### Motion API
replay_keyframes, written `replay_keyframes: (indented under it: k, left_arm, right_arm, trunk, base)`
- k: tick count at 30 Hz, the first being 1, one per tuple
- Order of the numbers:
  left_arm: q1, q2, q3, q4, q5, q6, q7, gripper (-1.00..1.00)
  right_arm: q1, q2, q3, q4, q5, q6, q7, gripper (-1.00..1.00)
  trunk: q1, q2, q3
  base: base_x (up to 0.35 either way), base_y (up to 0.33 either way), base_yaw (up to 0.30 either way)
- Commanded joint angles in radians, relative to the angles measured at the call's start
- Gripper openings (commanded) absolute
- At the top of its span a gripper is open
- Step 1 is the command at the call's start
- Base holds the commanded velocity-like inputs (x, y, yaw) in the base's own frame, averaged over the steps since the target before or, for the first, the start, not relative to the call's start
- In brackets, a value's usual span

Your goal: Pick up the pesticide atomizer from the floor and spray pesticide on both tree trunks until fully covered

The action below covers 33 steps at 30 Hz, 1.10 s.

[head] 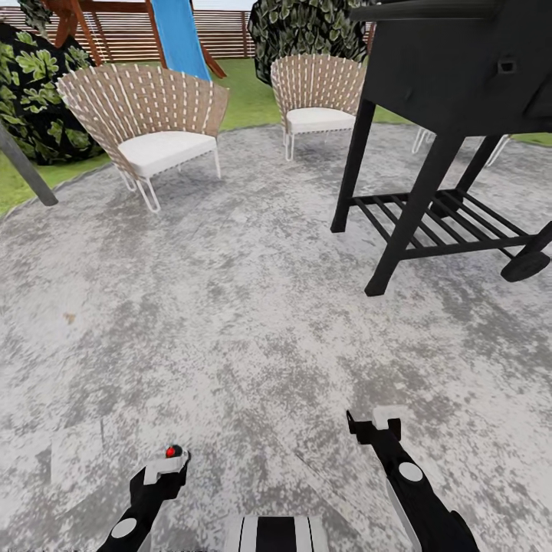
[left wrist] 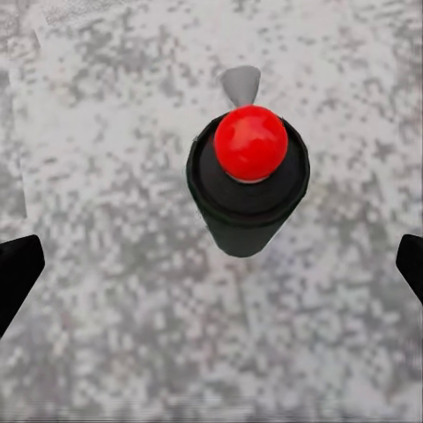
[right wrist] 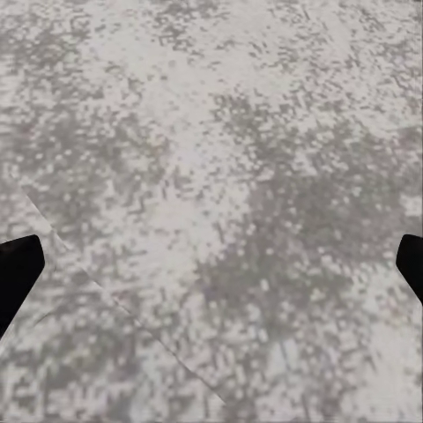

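**Atomizer under your left gripper**

From your head view, the grey floor point(head: 230, 322) carries a black grill point(head: 452, 115) and two wicker chairs point(head: 149, 126). Your left wrist view shows the pesticide atomizer point(left wrist: 248, 181) upright between spread fingers point(left wrist: 16, 273), untouched. Your right gripper point(right wrist: 211, 264) hangs spread over bare paving.

Open floor point(head: 253, 322) ahead, 11 to 1 o'clock | grill point(head: 452, 115) obstructs 2 o'clock | chairs point(head: 149, 123) beyond, 11–12 o'clock | pole point(head: 27, 172) at 10 o'clock

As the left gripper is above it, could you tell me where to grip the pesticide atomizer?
Grip the dark cylindrical body of the pesticide atomizer, below its red top, descending from above: it stands upright on the floor, centred between the left gripper's open fingers.
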Motion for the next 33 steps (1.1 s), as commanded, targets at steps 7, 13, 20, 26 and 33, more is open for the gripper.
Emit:
replay_keyframes:
  k: [7,13,20,26,33]
  left_arm:
    - [0.0,-0.001,0.001,0.0,0.0,0.0,0.001,1.0]
    - [0.0,-0.001,0.001,-0.001,0.0,0.0,0.001,1.0]
    - [0.0,-0.002,0.001,-0.002,0.001,0.0,0.001,1.0]
    - [0.0,-0.002,0.001,-0.005,0.002,0.0,0.0,1.0]
    - [-0.001,-0.002,0.002,-0.005,0.002,0.0,0.0,1.0]
  right_arm:
    - [0.0,0.0,0.0,0.0,0.0,0.0,0.0,1.0]
    - [0.0,0.0,0.0,0.0,0.0,0.0,0.0,1.0]
    - [0.0,0.0,0.0,0.001,0.0,-0.001,0.0,1.0]
    - [0.0,0.0,0.0,0.001,0.0,-0.001,0.0,1.0]
    - [0.0,0.0,0.0,0.001,0.0,-0.001,0.0,1.0]
  trunk:
    - [0.0,0.0,0.0]
    - [0.0,0.0,0.0]
    - [0.0,0.0,0.0]
    - [0.0,0.0,0.0]
    - [0.001,0.0,-0.008]
  base:
    - [0.008,-0.002,0.045]
    - [0.139,-0.091,0.002]
    - [0.022,-0.013,0.017]
    - [0.001,-0.001,0.104]
    - [0.0,0.0,0.005]
